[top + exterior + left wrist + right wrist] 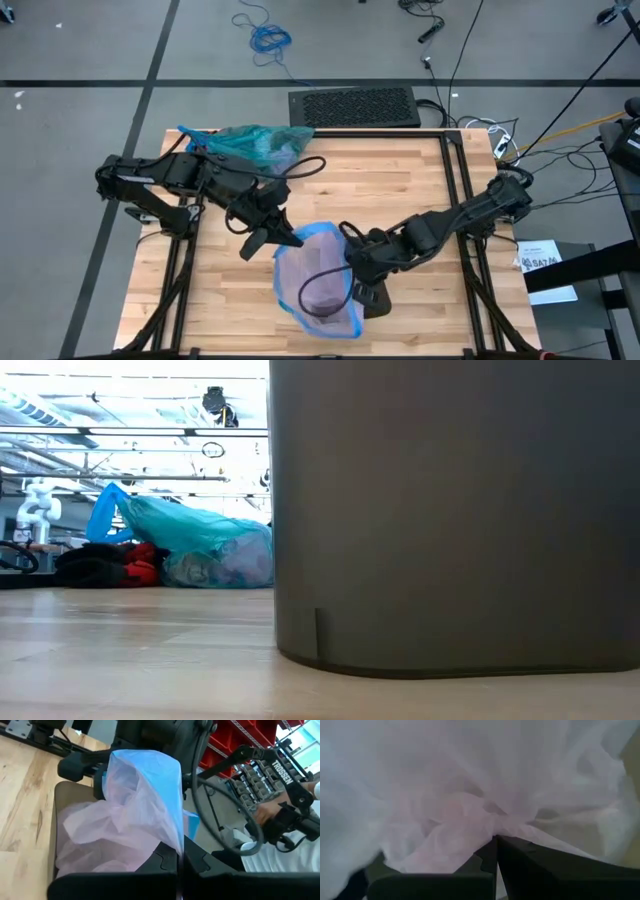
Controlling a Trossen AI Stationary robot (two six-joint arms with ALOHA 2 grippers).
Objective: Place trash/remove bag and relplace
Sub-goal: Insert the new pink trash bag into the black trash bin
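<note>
I have two claws, and both are busy at the bin near the front of the table. My left claw is at the rim on its side, and its fingers are pressed together on the blue edge of the pale pink bag, holding that edge up. My right claw reaches into the pink bag from the other side, and its fingers are shut on a fold of the pink plastic. The teal-green bag is not in the bin at all. It lies far back on the table by the left corner, well away from both claws, puffed up and lumpy with things inside it. In the low view it rests on the wood, with a blue tail sticking up at one end. I think both bags are very light and very soft. They will crinkle, fold and slide, and they can rip if I pull hard. A thin bag slips out of shut fingers easily, so I should pinch a bunched-up part, not one flat sheet. For the pink bag, the best place to hold is the blue edge, one claw on each side, so I can spread it over the rim. For the green bag, I would grab the gathered top.
</note>
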